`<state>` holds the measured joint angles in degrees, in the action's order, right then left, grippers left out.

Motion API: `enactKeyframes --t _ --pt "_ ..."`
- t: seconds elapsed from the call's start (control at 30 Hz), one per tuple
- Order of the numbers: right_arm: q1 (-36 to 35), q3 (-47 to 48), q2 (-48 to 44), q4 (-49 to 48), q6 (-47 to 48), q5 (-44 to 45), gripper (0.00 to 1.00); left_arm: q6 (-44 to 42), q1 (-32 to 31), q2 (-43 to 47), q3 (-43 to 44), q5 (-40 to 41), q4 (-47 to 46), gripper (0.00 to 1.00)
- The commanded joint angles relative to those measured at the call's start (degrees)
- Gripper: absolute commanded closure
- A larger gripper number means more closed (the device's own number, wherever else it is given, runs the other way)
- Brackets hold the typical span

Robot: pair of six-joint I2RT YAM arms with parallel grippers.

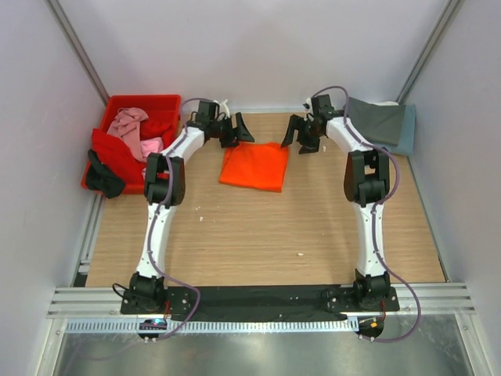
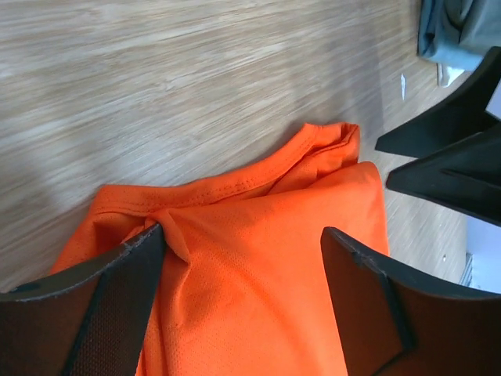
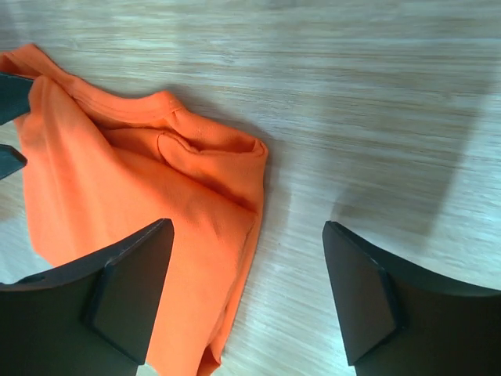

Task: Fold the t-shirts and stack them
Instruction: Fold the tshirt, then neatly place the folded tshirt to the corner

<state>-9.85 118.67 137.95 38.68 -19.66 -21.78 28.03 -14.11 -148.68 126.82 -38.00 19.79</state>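
Observation:
A bright orange t-shirt [image 1: 254, 166] lies folded into a rough square at the table's far middle. My left gripper [image 1: 239, 130] is open just above its far left corner, the cloth [image 2: 266, 258] showing between the spread fingers [image 2: 117, 290]. My right gripper [image 1: 299, 135] is open over its far right corner, one finger over the shirt's edge [image 3: 196, 211] and the other over bare wood. Folded dark grey [image 1: 377, 120] and slate blue [image 1: 405, 131] shirts lie stacked at the far right. Pink [image 1: 133, 129] and red [image 1: 117, 153] shirts lie in the crate.
A red plastic crate [image 1: 153, 103] stands at the far left, with a dark garment [image 1: 106, 178] hanging over its near edge. White walls close in on both sides. The right gripper's fingers [image 2: 446, 157] show in the left wrist view.

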Motion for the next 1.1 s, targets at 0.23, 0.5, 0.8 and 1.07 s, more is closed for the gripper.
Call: enactKeyframes --t 0.23,0.5,0.8,1.07 --pt "4.13 -25.8 -19.46 -14.31 -4.23 -9.41 0.05 -0.69 1.8 17.71 -3.52 8.55 11.91 0.08" --pt "3.78 -35.0 -13.69 -29.8 -10.84 -18.82 0.05 -6.14 1.72 30.44 -8.5 13.74 22.21 0.08" --pt "1.24 -25.34 -3.92 -29.45 -11.8 -17.42 0.14 -8.69 -0.66 49.26 -29.24 18.39 24.5 0.08" --pt "-2.55 -29.54 -3.03 -35.5 -14.09 -17.94 0.7 -6.15 -1.18 67.8 -52.08 22.35 22.49 0.08"
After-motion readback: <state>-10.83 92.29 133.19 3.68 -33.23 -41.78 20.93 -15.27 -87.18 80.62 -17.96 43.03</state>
